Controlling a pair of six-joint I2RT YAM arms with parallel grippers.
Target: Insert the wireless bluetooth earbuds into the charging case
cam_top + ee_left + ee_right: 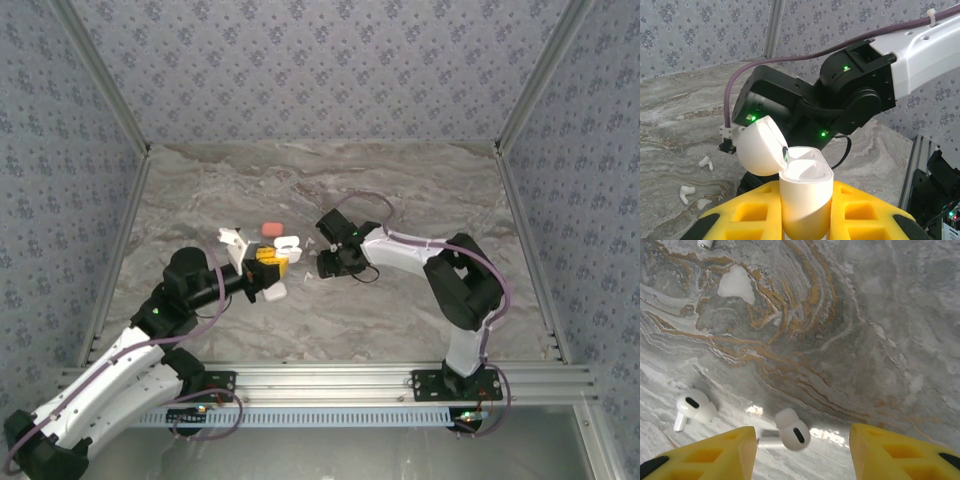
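From above, the left pincer (268, 272) is closed on a white case (272, 260) and holds it near the middle of the table (420, 200). The right pincer (328, 262) points down at the table just beside it. Two more cases lie close by: a pink-red case (272, 229) and a closed white case (288, 243). The earbuds are too small here to count.

In the left wrist view, the case (805, 195) stands upright between the yellow fingers (740, 212). Its lid (760, 145) is swung back and the mouth is free. Two white earbuds lie on the table beyond it, one earbud (706, 162) and a nearer earbud (686, 192). The right arm hangs close behind the lid, so I think a careless move can knock the lid or twist the case in its grip.

In the right wrist view, the right pincer (802, 455) stands wide apart and holds nothing. A target earbud (792, 429) lies on its side between the fingers and touches neither. A second earbud (692, 407) lies near one finger. The target earbud is round and smooth, so I judge that a squeeze may make it slip out or turn, and then its stem will not enter the case. The finger may also push the second earbud away. I count two earbuds here. A white piece at the top edge is cut off, and I cannot tell what it is.
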